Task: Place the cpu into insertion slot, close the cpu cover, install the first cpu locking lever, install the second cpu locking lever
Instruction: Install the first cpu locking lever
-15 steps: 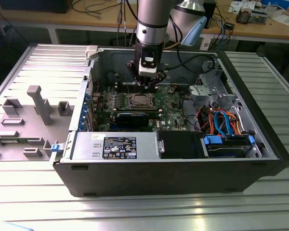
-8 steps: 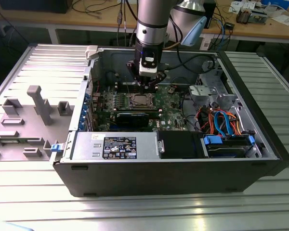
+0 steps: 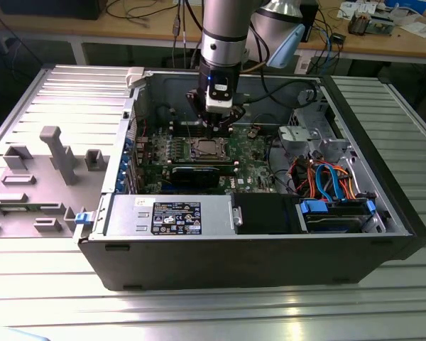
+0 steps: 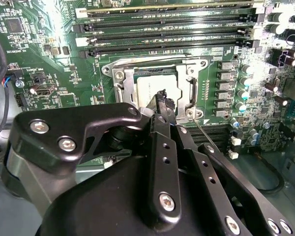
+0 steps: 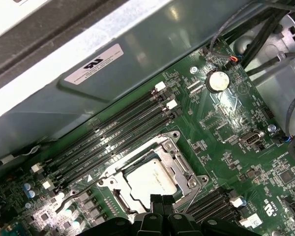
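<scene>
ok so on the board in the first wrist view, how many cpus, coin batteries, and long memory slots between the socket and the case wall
cpu: 1
coin battery: 1
memory slots between socket and case wall: 4
total: 6

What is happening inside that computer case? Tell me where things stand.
A single robot arm reaches down into the open computer case. Its claw is at the edge of the cpu, which already sits in the insertion slot. The cpu cover lies flat around the chip.
</scene>
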Controlling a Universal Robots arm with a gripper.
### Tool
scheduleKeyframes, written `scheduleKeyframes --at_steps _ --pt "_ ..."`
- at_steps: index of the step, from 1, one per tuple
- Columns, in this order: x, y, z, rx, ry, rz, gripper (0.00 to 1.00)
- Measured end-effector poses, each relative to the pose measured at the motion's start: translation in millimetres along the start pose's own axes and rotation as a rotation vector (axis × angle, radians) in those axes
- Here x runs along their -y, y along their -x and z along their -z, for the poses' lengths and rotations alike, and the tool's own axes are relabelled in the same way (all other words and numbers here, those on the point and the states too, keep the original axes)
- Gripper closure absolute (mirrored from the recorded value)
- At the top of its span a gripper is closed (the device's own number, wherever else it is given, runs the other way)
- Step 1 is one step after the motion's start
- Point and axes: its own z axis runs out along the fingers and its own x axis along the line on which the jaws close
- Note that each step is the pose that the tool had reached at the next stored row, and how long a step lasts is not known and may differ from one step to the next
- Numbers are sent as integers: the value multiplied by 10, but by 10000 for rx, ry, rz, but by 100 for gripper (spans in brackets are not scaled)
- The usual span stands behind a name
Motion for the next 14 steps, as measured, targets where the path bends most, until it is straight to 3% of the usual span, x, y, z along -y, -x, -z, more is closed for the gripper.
scheduleKeyframes --at_steps 14 --pt "0 0 0 16 -3 267 89"
